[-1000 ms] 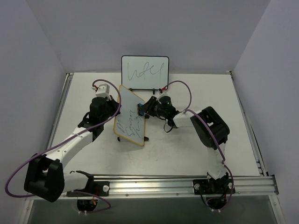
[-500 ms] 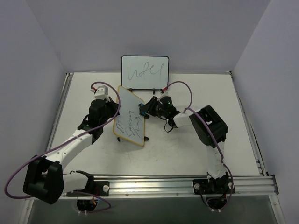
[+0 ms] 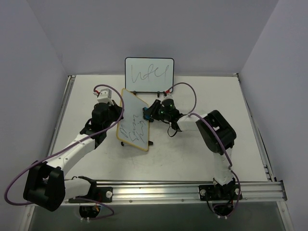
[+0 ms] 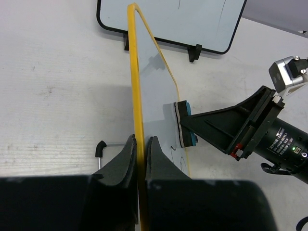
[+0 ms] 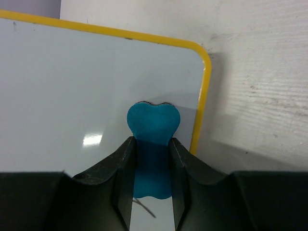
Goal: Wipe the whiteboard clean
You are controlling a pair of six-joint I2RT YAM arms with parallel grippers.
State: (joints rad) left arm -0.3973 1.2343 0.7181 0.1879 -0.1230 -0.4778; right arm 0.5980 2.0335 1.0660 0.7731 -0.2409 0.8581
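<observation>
The table fills the middle of the top view, with a rail along its lower edge. At top centre a black-framed board stands upright with one scribble line on it. Just below it, at frame centre, the whiteboard stands tilted on edge between the two arms, and nothing lies between the two boards. Dark writing covers its lower half, while the upper part near the eraser looks clean.

The left gripper comes in from the left. Its jaws are narrow and pinch the whiteboard's yellow frame edge, holding the board up. The right gripper reaches in from the right of centre, clamped on a teal eraser. The eraser's pad lies flat against the white face, near the board's upper right corner. A small black foot rests on the table at the lower left of the left wrist view.

Compared with a second ago, the eraser sits at the same place on the board and the right wrist has stayed with it. The lower writing is unchanged.
</observation>
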